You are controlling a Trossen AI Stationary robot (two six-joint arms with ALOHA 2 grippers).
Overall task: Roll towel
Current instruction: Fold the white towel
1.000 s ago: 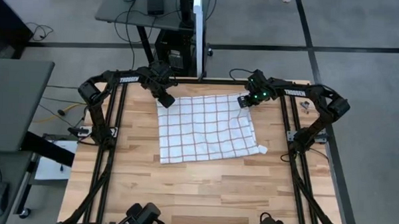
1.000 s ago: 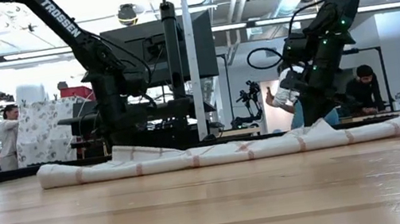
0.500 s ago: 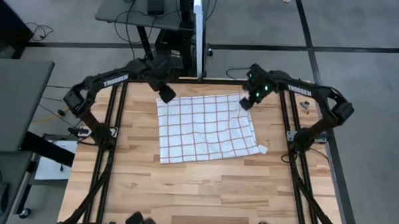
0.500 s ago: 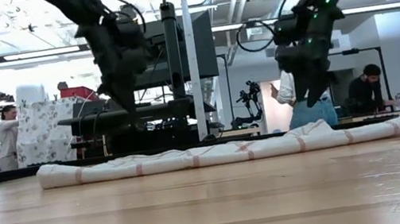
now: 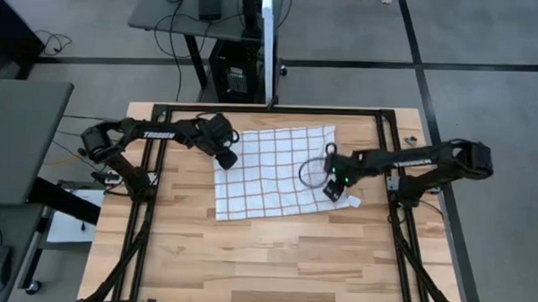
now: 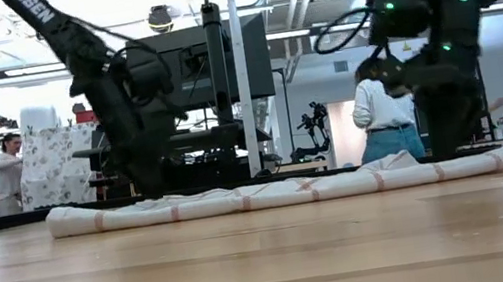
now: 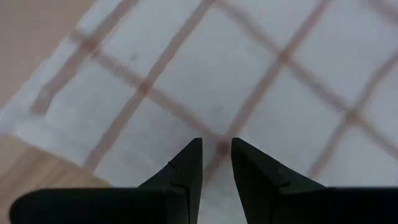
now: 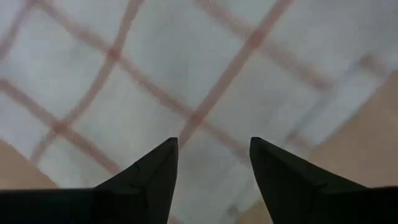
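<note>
White "TROSSEN" lettering runs along the left arm (image 5: 157, 135), and the towel (image 5: 273, 174) lies spread flat at the centre of the wooden surface (image 5: 274, 259), its small white tag (image 5: 353, 201) poking out at its 4 o'clock corner. The left gripper (image 5: 226, 158) sits low over the towel's 9 o'clock edge with its fingers (image 7: 186, 171) only a narrow gap apart and nothing between them, while the right gripper (image 5: 336, 191) is down near the tag with its fingers (image 8: 155, 171) about half open over the cloth. Bare wood lies open from the towel's 6 o'clock edge to the near side of the surface, with narrower strips at 9 and 3 o'clock.
</note>
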